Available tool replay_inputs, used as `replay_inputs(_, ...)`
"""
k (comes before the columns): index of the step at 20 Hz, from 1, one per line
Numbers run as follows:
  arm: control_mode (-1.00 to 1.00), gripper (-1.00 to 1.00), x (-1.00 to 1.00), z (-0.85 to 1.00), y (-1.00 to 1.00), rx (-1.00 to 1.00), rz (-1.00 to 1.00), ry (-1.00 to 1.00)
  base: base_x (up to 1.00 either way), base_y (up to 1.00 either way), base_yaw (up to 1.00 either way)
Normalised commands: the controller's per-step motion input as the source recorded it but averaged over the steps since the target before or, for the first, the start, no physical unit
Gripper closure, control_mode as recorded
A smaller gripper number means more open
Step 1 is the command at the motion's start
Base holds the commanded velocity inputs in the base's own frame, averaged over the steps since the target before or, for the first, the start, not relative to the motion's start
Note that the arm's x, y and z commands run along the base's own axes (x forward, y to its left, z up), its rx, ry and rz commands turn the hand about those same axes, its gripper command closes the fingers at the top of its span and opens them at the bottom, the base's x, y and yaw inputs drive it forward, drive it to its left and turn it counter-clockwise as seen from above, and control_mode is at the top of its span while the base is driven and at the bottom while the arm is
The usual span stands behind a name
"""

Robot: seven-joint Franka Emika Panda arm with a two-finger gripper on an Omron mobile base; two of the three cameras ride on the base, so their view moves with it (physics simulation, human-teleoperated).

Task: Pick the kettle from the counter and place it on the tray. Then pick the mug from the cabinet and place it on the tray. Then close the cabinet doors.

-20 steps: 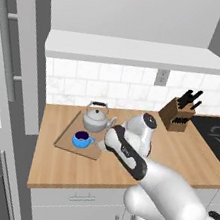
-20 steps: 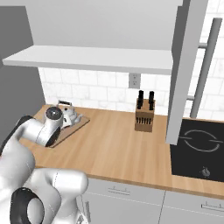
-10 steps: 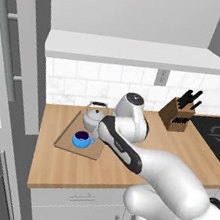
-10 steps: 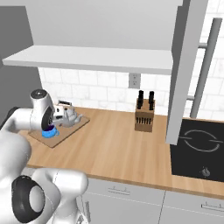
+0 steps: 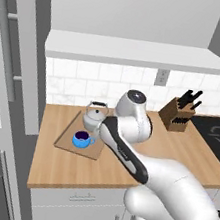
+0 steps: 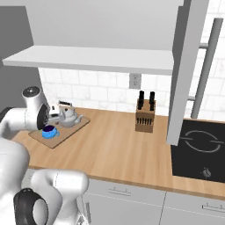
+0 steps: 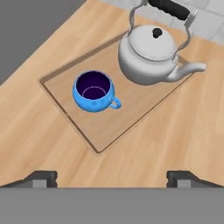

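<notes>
The silver kettle and the blue mug stand side by side on the wooden tray, which lies at the left end of the counter. My gripper hangs open above the tray's near edge, with nothing between its fingertips. From the left base view, the kettle and mug sit just left of my arm. The cabinet hangs above the counter. Both cabinet doors stand swung open: one door at the left, the other door at the right with its bar handle.
A wooden knife block stands against the tiled back wall, right of my arm. A black cooktop is set into the counter's right end. Bare wood lies between the tray and the knife block.
My hand has risen and drawn back from the tray, still open. The mug and kettle have stayed where they were on the tray.
</notes>
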Motion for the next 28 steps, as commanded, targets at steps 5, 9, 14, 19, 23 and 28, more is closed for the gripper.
replay_inputs(5,-1.0,-1.0,-0.84,0.83,0.0,0.0,0.0,-0.3,0.0,0.0,0.0)
replay_inputs(9,-1.0,-1.0,-0.77,0.94,0.0,0.0,0.0,-0.27,0.0,0.0,0.0)
replay_inputs(14,-1.0,1.0,-0.09,0.24,0.04,0.0,0.03,-0.01,0.0,0.0,0.0)
replay_inputs(19,-1.0,1.0,-0.76,0.19,0.02,-0.01,0.0,-0.17,0.0,0.0,0.0)
replay_inputs(23,-1.0,1.0,-1.0,0.62,0.19,-0.17,0.0,-0.2,0.0,0.0,0.0)
replay_inputs(28,-1.0,1.0,-0.99,0.19,0.13,-0.35,0.0,-0.49,0.0,0.0,0.0)
